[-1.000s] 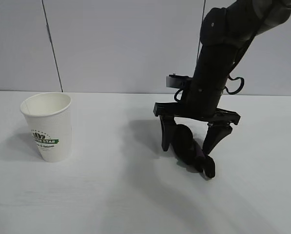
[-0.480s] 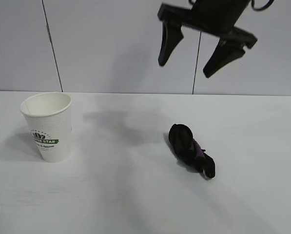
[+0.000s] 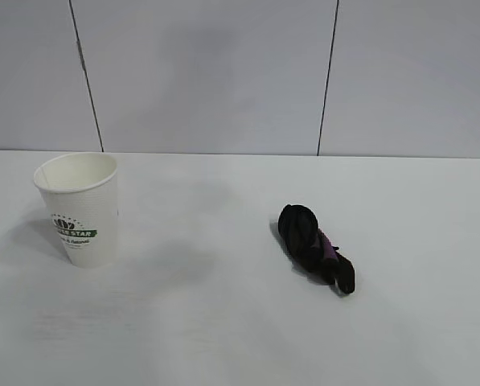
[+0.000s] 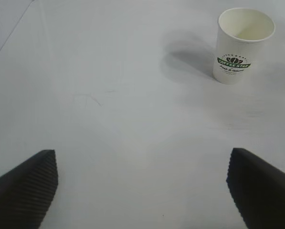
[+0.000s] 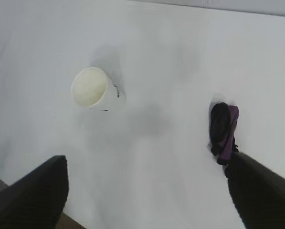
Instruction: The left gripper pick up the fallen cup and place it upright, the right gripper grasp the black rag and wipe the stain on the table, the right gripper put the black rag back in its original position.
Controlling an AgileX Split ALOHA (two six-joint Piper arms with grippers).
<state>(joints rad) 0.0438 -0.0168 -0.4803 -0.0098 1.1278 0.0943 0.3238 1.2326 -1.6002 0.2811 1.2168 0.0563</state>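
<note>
The right gripper point(image 5: 147, 191) hangs high above the table point(image 3: 223, 322) with its fingers spread wide and nothing between them. The left gripper point(image 4: 142, 186), equally wide and empty, is well apart from the cup point(image 3: 79, 209). The cup stands upright; the black rag point(image 3: 313, 245) lies bunched well to its right.

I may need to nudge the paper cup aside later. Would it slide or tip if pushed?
The cup stands upright and looks empty inside, so it is probably very light and would skid easily on the smooth table. It is taller than its narrow base, so a push near the rim would likely topple it. Its thin paper wall may dent if squeezed.
</note>
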